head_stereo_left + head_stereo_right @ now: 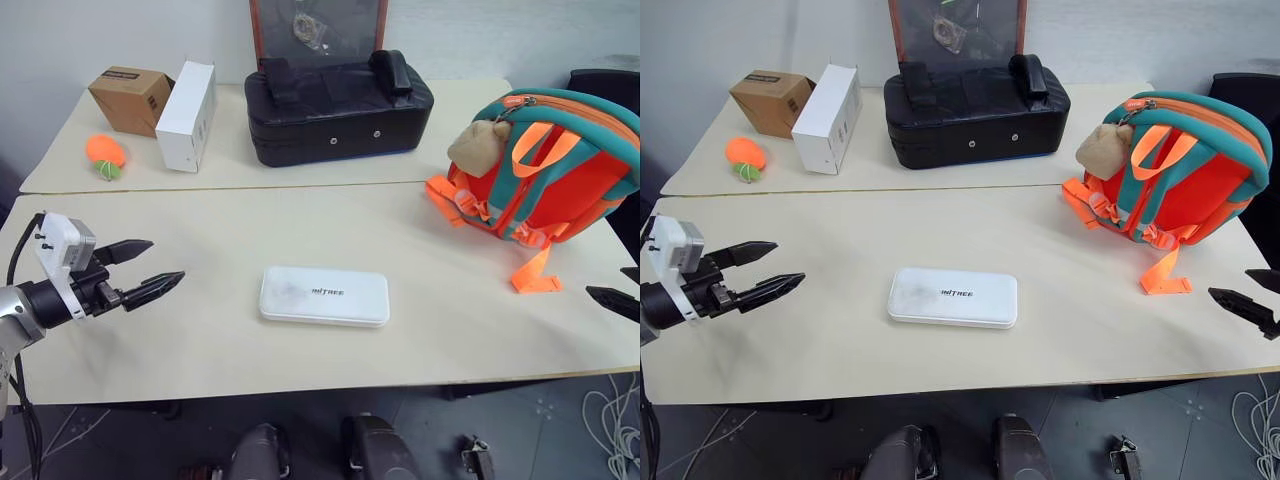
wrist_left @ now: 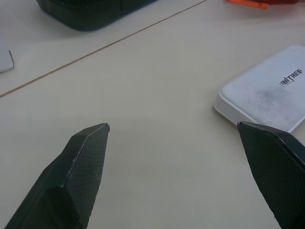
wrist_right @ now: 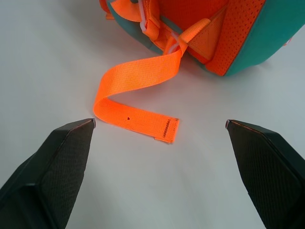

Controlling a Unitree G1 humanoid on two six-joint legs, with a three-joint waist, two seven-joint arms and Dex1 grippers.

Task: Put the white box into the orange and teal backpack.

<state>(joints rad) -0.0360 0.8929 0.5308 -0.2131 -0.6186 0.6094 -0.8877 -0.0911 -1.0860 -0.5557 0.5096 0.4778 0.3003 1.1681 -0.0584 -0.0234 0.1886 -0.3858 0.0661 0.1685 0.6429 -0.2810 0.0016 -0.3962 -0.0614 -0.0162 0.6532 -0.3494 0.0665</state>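
The white box (image 1: 324,296) lies flat at the centre of the head-camera frame, lettering up, alone on the bare front part of the worktop (image 1: 200,350); judged from that, it is laid out for an easy first grasp, with free space on every side for fingers to come in low along its edges; the orange and teal backpack (image 1: 545,165) lies on its side at the upper right of the frame, well apart from the box, a tan plush toy (image 1: 478,145) at its top and an orange strap (image 3: 138,95) trailing toward the front edge; its zip looks shut, though the opening faces away and I cannot tell for sure; the left tool (image 1: 150,265) hangs at the left edge of the frame, fingers spread wide and empty, aimed across the worktop at the box, which suggests that the reach has not begun; the right tool (image 1: 1248,292) is cut off by the right edge, only dark fingertips showing, but the right wrist view shows its fingers spread, empty, facing the strap's end; along the top of the frame sit a black case (image 1: 338,108), a white carton (image 1: 188,115), a brown box (image 1: 130,98) and a small orange toy (image 1: 105,155), none needed here; behind the case a dark framed object is cropped by the top edge and its contents are hard to make out.
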